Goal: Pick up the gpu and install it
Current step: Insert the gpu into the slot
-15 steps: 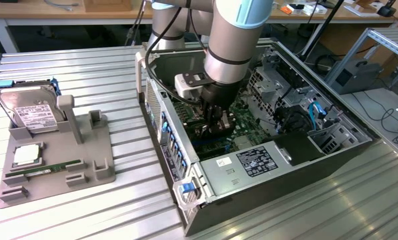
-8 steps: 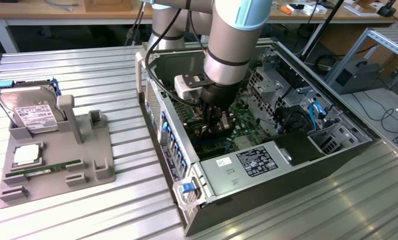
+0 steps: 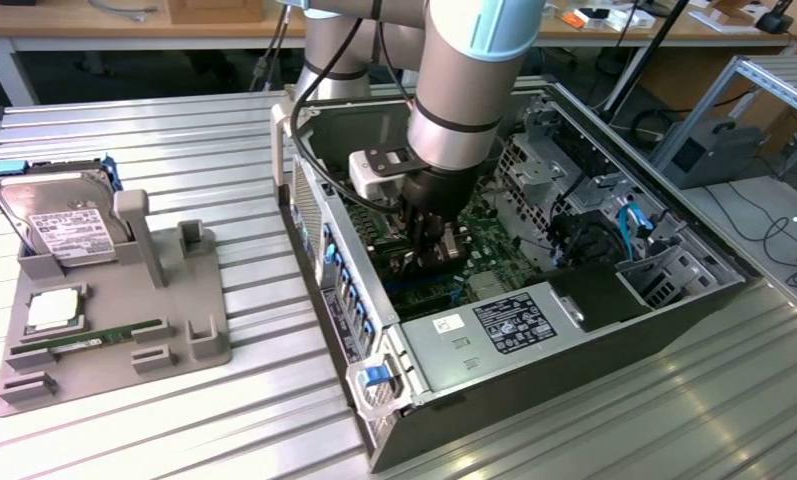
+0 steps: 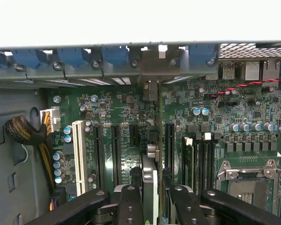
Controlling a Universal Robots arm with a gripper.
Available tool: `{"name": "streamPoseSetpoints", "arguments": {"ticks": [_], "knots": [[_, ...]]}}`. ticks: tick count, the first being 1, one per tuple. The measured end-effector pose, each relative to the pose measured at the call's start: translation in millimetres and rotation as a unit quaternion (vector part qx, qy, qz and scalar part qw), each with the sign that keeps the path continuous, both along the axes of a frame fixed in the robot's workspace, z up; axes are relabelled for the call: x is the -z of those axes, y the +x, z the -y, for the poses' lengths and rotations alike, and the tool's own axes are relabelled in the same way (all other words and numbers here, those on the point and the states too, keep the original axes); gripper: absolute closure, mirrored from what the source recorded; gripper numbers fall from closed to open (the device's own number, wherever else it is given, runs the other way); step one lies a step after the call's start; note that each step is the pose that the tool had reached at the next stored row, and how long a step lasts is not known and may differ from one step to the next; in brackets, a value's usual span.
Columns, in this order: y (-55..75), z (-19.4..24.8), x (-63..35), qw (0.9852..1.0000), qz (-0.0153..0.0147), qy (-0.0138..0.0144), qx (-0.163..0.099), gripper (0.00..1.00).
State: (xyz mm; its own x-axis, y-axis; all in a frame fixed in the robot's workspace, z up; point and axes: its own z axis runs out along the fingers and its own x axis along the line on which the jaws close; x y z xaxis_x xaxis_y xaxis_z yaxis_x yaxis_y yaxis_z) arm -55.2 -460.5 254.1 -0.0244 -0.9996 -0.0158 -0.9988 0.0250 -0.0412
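A: Ribbed metal tabltop [image 3: 171, 130] carries the open black computer case [image 3: 665, 300]. Where is the thin green gpu card [image 4: 150, 183]?

B: Clamped edge-on between the gripper [image 4: 152, 199] jaws, long axis running straight ahead, directly over the motherboard's black slots [image 4: 116, 154].

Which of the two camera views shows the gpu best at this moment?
The wrist view: the gpu stands edge-on between the fingers, above the motherboard slots. In the exterior view the arm reaches into the computer case, and the card is too hidden to make out.
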Motion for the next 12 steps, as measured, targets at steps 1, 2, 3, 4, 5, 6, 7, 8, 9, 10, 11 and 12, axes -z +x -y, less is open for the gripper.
{"name": "streamPoseSetpoints", "arguments": {"ticks": [1, 2, 3, 4, 5, 6, 7, 8, 9, 10, 11, 12], "knots": [[0.0, 0.1, 0.2, 1.0, 0.0, 0.0, 0.0, 0.73], [0.0, 0.1, 0.2, 1.0, -0.0001, 0.0, 0.0, 0.73], [0.0, 0.2, 0.3, 1.0, 0.0, 0.0001, 0.0, 0.73], [0.0, 0.2, 0.3, 1.0, 0.0, 0.0001, 0.0, 0.73], [0.0, 0.2, 0.4, 1.0, 0.0, 0.0001, 0.0, 0.73], [0.0, 0.2, 0.3, 1.0, 0.0, 0.0001, 0.0, 0.73], [0.0, 0.1, -0.8, 1.0, 0.0001, 0.0004, 0.0, 0.73], [0.1, -0.1, -2.4, 1.0, 0.0004, 0.0013, 0.0, 0.73], [0.1, -0.1, -4.3, 1.0, 0.0004, 0.0012, 0.0, 0.73], [0.0, 0.1, -7.9, 1.0, 0.0001, 0.0002, 0.0, 0.73], [0.0, 0.1, -9.2, 1.0, 0.0001, 0.0002, 0.0, 0.73], [0.0, 0.1, -9.8, 1.0, 0.0001, 0.0002, 0.0, 0.73]]}}
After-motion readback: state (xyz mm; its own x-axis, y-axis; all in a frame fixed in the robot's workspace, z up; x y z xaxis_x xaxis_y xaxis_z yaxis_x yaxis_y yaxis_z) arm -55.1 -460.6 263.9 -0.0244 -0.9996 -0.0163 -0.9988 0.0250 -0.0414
